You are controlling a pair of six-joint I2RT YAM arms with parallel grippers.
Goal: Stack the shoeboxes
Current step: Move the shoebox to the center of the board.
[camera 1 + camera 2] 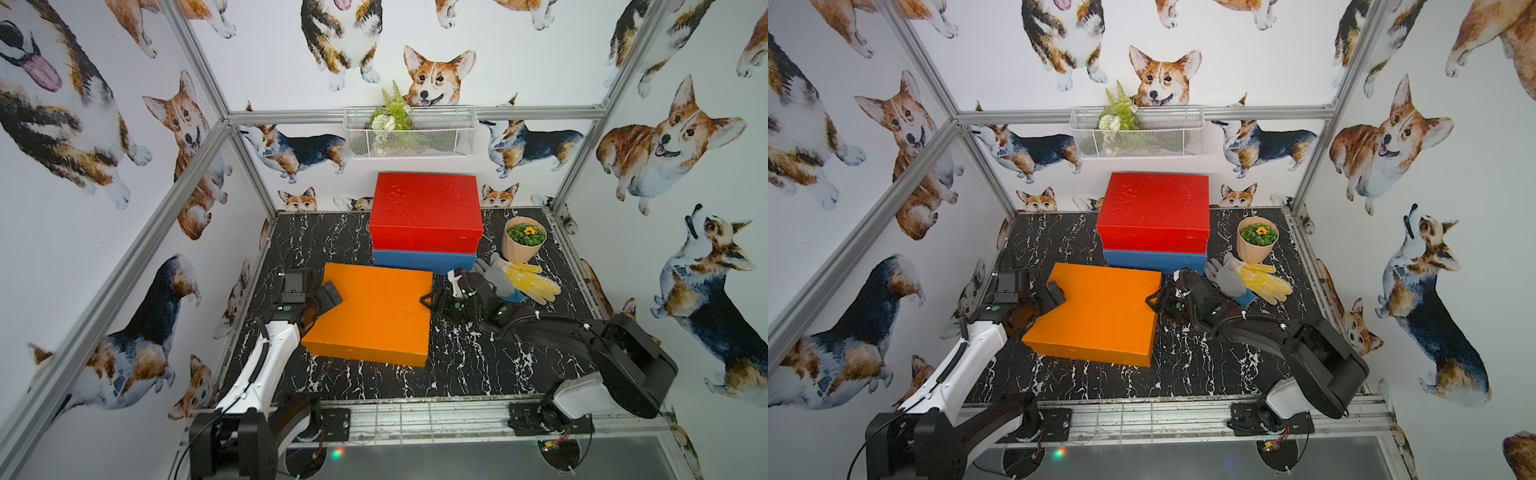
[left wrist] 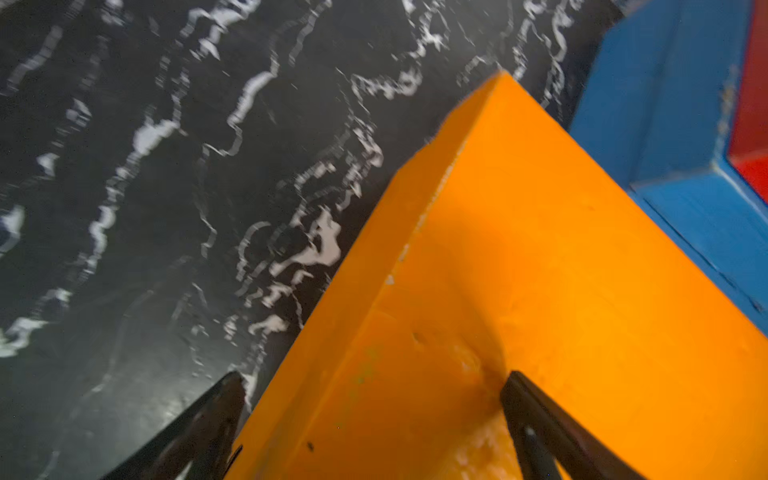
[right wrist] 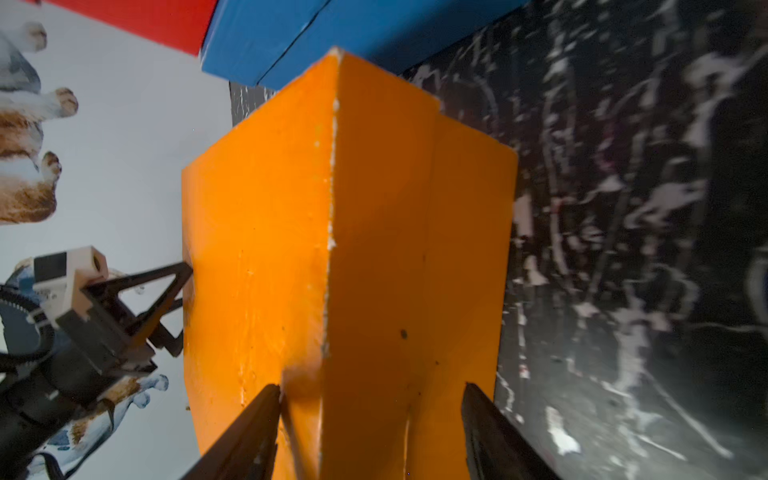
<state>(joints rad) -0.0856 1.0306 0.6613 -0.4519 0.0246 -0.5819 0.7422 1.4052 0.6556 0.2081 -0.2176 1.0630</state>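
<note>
Hidden and blurred parts

The blue shoebox (image 1: 424, 261) is being largely covered by the red shoebox (image 1: 426, 212); the worktop (image 2: 166, 208) is being blurred in both wrist views.

Red shoebox (image 1: 1154, 210) atop blue shoebox (image 1: 1154, 261), orange shoebox (image 1: 1100, 313) nearer.
</note>
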